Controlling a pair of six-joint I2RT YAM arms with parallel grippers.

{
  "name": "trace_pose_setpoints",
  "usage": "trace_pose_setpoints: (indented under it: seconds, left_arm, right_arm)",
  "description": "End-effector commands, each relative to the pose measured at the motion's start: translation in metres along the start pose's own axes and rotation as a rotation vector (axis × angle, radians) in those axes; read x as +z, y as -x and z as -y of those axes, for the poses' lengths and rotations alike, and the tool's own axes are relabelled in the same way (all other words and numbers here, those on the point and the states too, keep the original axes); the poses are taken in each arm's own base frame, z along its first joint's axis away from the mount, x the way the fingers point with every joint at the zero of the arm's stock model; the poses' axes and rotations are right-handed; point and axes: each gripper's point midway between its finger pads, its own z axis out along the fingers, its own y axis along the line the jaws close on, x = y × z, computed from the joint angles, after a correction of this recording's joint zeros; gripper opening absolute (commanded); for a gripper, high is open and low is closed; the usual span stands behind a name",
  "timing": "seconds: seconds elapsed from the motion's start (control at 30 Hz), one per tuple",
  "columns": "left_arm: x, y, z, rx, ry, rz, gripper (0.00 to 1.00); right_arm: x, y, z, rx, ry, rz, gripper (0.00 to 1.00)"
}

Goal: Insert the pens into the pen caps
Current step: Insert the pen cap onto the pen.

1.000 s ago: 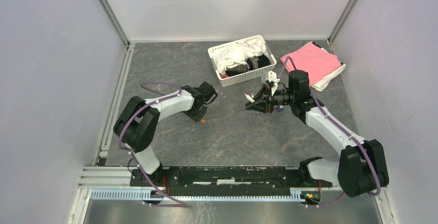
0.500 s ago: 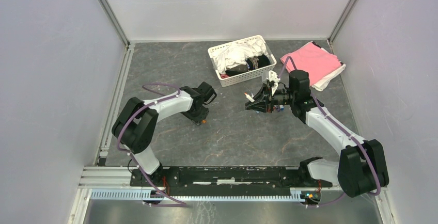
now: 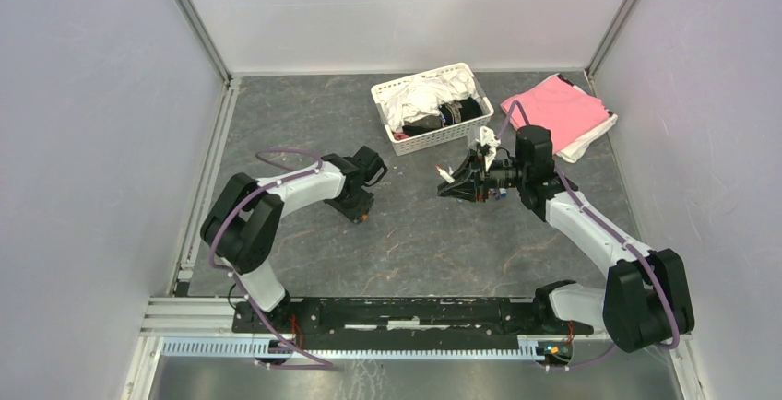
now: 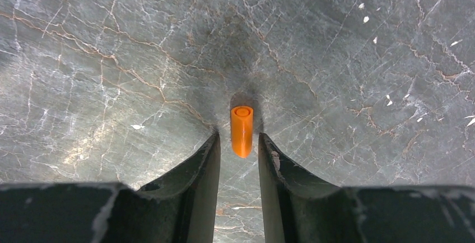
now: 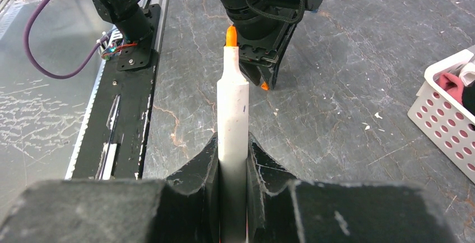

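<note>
- the left gripper (image 4: 239, 141) stands open, straddling the orange cap (image 4: 242, 124) that lies on the table (image 4: 364, 58)
- the right gripper (image 5: 232, 145) is clamped on the white pen (image 5: 232, 92), its orange tip sticking out ahead

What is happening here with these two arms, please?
The right gripper holds a white pen with an orange tip, pointing toward the left arm. The left gripper is low over the table, its jaws open on either side of an orange cap lying there. Pen and cap are not yet joined.
</note>
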Motion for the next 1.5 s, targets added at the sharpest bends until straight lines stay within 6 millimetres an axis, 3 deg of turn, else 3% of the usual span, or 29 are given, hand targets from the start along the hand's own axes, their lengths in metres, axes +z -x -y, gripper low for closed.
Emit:
trace_pose_setpoints:
  seconds: [0.0,0.43,0.63,0.83,1.07,1.27,1.47]
  left_arm:
    - [0.012,0.009,-0.016,0.047,0.078,0.044,0.38]
    - [0.021,0.018,-0.024,0.086,0.149,0.056,0.33]
    - [0.028,0.009,-0.023,0.104,0.160,0.011,0.17]
    - [0.026,0.008,-0.016,0.114,0.112,0.003,0.11]
    - [-0.009,0.026,0.019,0.182,-0.134,0.076,0.02]
    - [-0.037,0.034,0.023,0.244,-0.346,0.129,0.02]
    - [-0.106,0.027,0.056,0.274,-0.884,0.166,0.02]
  right_arm:
    - [-0.001,0.007,-0.004,-0.034,0.022,0.021,0.00]
    - [0.000,0.007,-0.004,-0.034,0.024,0.021,0.00]
    - [-0.001,0.008,-0.004,-0.037,0.024,0.022,0.00]
    - [0.000,0.004,-0.004,-0.021,0.025,0.023,0.00]
    - [0.021,-0.019,-0.017,0.053,0.055,0.016,0.00]
    - [0.048,-0.056,-0.026,0.238,0.035,-0.003,0.00]
    - [0.065,-0.077,-0.040,0.292,-0.008,-0.005,0.00]
